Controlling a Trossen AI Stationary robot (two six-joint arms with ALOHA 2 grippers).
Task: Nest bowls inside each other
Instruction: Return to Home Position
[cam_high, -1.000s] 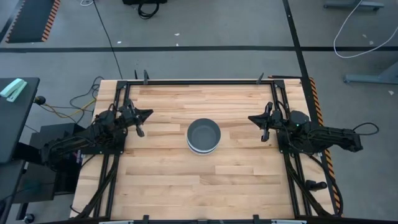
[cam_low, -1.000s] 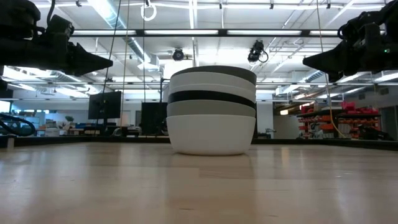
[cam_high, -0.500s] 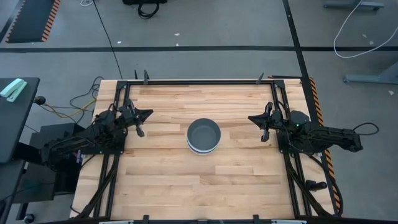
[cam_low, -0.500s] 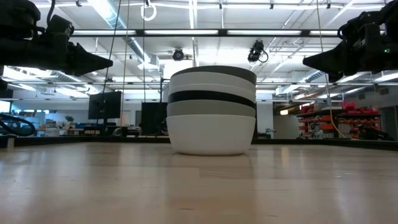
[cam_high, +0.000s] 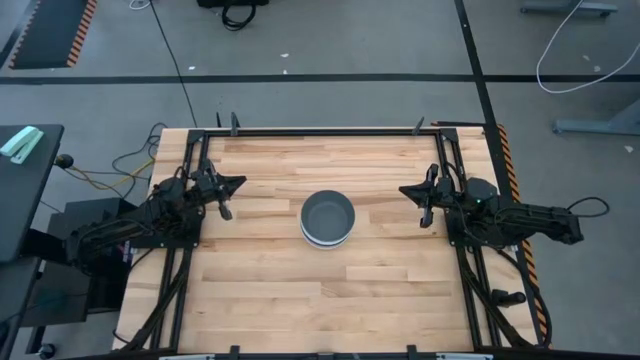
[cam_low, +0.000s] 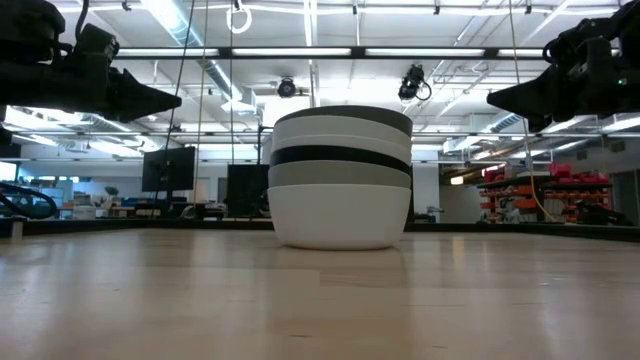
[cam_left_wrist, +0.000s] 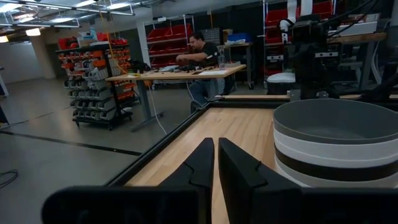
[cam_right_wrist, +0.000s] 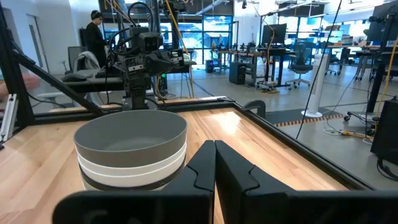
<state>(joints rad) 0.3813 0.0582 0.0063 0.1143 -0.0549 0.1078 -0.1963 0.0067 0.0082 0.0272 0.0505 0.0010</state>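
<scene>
The bowls (cam_high: 327, 219) stand as one nested stack at the table's middle, its white bottom bowl (cam_low: 339, 215) resting on the wood. Above it come a grey bowl, a black one, white ones and a grey top bowl (cam_low: 343, 118). The stack also shows in the left wrist view (cam_left_wrist: 339, 146) and the right wrist view (cam_right_wrist: 131, 149). My left gripper (cam_high: 233, 185) hovers shut at the table's left side, well clear of the stack. My right gripper (cam_high: 408, 190) hovers shut at the table's right side, equally clear.
Bare wood lies all around the stack. A black metal frame (cam_high: 320, 130) runs along the table's edges. Beyond the table, a person (cam_left_wrist: 202, 53) sits at a bench and another person (cam_right_wrist: 96, 37) stands in the room.
</scene>
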